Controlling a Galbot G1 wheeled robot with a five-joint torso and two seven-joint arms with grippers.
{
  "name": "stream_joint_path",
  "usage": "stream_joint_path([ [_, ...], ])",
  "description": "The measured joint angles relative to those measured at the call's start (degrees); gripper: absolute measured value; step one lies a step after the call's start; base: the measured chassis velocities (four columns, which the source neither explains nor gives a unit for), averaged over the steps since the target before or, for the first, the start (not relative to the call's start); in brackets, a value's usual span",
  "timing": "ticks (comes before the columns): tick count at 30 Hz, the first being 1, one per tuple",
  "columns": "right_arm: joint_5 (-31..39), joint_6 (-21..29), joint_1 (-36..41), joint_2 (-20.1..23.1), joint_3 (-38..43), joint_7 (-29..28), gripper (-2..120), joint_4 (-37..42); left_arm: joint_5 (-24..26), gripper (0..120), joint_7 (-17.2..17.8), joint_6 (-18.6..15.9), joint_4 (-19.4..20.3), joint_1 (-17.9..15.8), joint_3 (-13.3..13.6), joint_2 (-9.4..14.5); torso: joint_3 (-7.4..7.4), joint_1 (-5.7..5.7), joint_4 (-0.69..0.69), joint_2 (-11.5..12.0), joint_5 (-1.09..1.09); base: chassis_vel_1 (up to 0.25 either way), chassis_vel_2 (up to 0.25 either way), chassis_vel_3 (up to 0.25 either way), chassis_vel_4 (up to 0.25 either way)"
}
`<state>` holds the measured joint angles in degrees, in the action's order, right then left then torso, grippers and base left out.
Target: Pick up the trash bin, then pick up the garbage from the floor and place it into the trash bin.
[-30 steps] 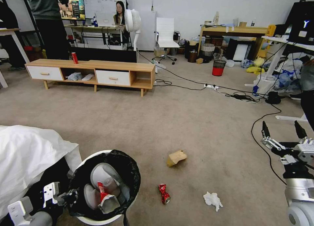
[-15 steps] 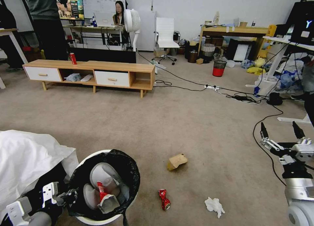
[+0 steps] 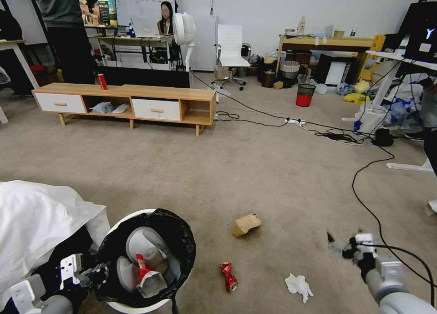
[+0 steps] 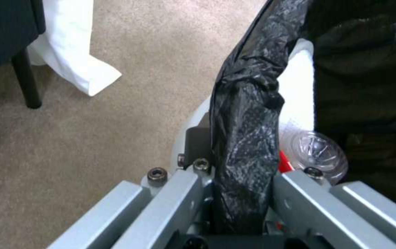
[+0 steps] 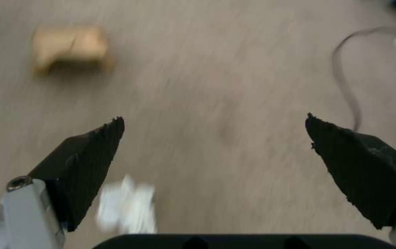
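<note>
Beige carpet [image 3: 255,168]; low wooden TV bench [image 3: 127,102] near white wall [image 3: 273,7]; black cables [image 3: 364,186] trailing right.

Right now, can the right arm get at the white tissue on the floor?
Probably yes. The right gripper hangs open above the carpet beside the white tissue, with nothing between them; the crushed can lies apart.

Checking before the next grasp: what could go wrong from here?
1. The open right gripper may snag the black cable on the floor beside it.
2. The left gripper holds the bin only by its bag-covered rim; it could slip.
3. The tissue is small and crumpled, so easy to miss.
</note>
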<state>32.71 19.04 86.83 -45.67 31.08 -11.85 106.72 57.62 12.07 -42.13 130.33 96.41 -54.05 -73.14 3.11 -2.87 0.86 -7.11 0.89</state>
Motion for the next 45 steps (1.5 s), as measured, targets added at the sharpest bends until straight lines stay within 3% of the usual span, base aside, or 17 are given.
stream_joint_path([
  [2,0.3,6.9,0.2,2.7,-0.3,5.6,100,-0.3,0.0,1,0.0,0.0,-0.2,-0.1,0.2,0.2,0.0,0.0,0.0,0.0,0.01,0.0,0.0,0.0,0.0],
  [3,0.3,6.9,0.2,2.7,-0.3,5.6,100,-0.3,0.0,1,0.0,0.0,-0.2,-0.1,0.2,0.2,0.0,0.0,0.0,0.0,0.01,0.0,0.0,0.0,0.0],
  [5,-0.5,16.6,-0.7,4.5,-0.3,14.1,100,-0.9,-0.1,1,-0.1,0.0,-0.6,-0.4,0.5,0.2,0.0,0.0,0.01,0.0,0.01,0.0,0.0,0.0,0.0],
  [6,-0.5,16.6,-0.7,4.5,-0.3,14.1,100,-0.9,-0.1,1,-0.1,0.0,-0.6,-0.4,0.5,0.2,0.0,0.0,0.01,0.0,0.01,0.0,0.0,0.0,0.0],
  [9,-3.9,21.3,-2.7,5.2,-0.8,26.4,100,-3.6,-0.3,1,-0.1,0.0,-0.8,-0.7,0.7,0.0,0.0,0.0,-0.01,0.0,0.01,0.0,0.0,0.0,0.0],
  [12,-4.9,22.0,-3.6,5.4,-1.7,29.1,100,-5.7,-0.3,1,-0.1,0.0,-1.3,-1.2,0.9,0.0,0.0,0.0,0.0,0.0,-0.01,0.0,0.0,0.0,0.0],
  [20,-4.8,20.7,-6.0,2.8,-4.3,28.4,100,-11.2,-0.3,1,-0.2,0.0,-2.7,-2.1,1.9,0.5,0.0,0.0,0.02,0.0,0.01,0.0,0.0,0.0,0.0],
  [34,-4.6,13.6,-19.7,-2.3,-14.4,24.8,100,-27.5,-0.3,1,-0.3,0.0,-3.6,-2.0,1.0,0.5,0.0,0.0,0.0,0.0,0.02,0.0,0.0,0.0,0.0],
  [45,-5.9,10.4,-29.1,-9.4,-22.7,23.6,100,-39.3,-0.2,1,-0.1,0.0,-4.8,-2.6,1.0,0.8,0.01,0.0,0.0,0.0,0.01,0.0,0.0,0.0,0.0],
])
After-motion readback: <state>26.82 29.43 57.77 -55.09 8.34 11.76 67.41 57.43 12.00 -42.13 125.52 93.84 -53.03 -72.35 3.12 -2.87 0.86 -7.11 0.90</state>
